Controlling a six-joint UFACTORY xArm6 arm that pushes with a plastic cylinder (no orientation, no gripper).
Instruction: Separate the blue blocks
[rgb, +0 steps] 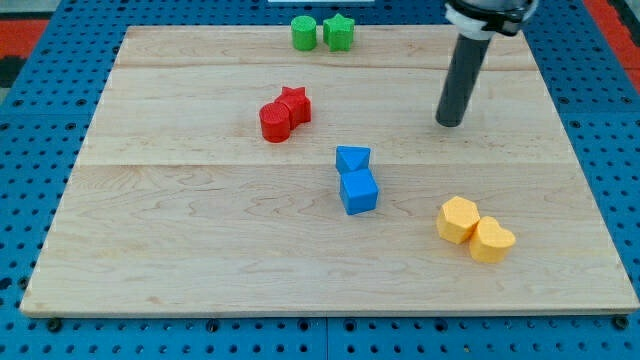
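Green pair (321, 33) top edge; red pair (284, 113) left-centre; yellow pair (475, 231) bottom right.

A straight, smooth, dark grey rod is showing at the view's upper right, round in section and even in width along its length. It is ending in my tip (451, 123), a plain blunt end. At its upper end, a wider black collar with a thin white band is ringing it.
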